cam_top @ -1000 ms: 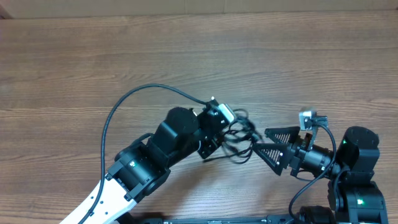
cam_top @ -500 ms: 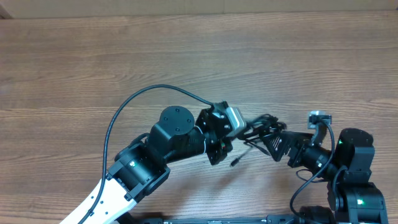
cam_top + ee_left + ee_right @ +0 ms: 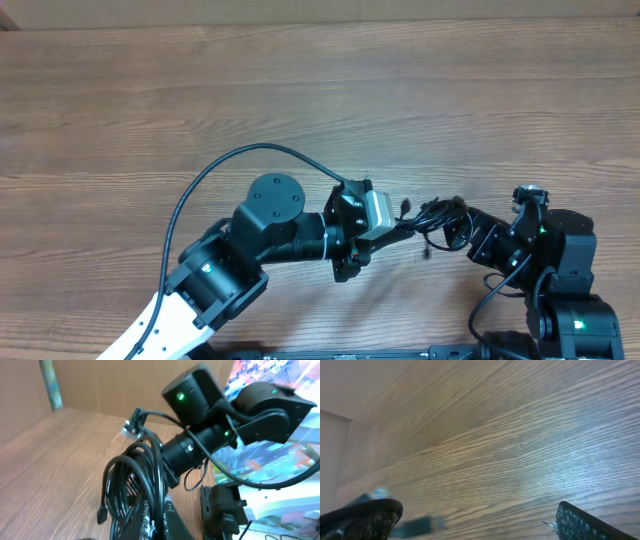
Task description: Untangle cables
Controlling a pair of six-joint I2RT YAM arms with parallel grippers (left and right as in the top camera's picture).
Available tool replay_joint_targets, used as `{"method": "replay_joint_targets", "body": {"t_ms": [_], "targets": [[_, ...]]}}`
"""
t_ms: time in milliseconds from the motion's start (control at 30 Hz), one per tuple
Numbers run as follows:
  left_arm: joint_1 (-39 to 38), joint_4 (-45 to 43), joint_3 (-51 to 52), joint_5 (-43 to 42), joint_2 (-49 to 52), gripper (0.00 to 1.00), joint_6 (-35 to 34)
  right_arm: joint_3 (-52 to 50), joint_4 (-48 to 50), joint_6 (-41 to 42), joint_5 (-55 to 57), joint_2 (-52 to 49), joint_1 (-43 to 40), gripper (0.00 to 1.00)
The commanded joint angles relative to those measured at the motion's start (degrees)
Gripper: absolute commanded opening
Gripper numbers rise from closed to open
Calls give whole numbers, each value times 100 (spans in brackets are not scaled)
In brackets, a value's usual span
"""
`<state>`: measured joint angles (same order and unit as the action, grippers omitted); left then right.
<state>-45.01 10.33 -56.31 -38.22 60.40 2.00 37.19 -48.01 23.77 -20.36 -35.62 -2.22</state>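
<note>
Several cables (image 3: 135,485) hang bunched in the clamped left gripper (image 3: 400,222); right gripper (image 3: 475,520), jaws apart at 3 o'clock, risks tightening knots if it snags multiple loops.

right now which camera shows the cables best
Left wrist: the cables fill the foreground as distinct black loops, with one plug dangling. Overhead shows the cables only as a small dark tangle. Right wrist shows mostly table, no clear cable.
</note>
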Motion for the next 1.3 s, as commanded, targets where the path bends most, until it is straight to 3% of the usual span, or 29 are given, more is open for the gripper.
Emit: {"method": "replay_joint_targets", "body": {"t_ms": [0,400,667,900,1267], "targets": [[-26,-120,-96,-59,-396,4,-28,76,-105,42,535,20,0,100],[-22,319,-96,1032,-804,4,-31,81,-643,50,1799,20,-7,100],[-22,599,-96,1838,-879,4,-103,157,-634,350,1709,20,-11,100],[-22,831,-96,2732,-883,4,-603,157,-610,369,1696,20,-11,100],[-22,981,-96,2667,-879,4,-647,157,39,9,-271,20,-11,100]]}}
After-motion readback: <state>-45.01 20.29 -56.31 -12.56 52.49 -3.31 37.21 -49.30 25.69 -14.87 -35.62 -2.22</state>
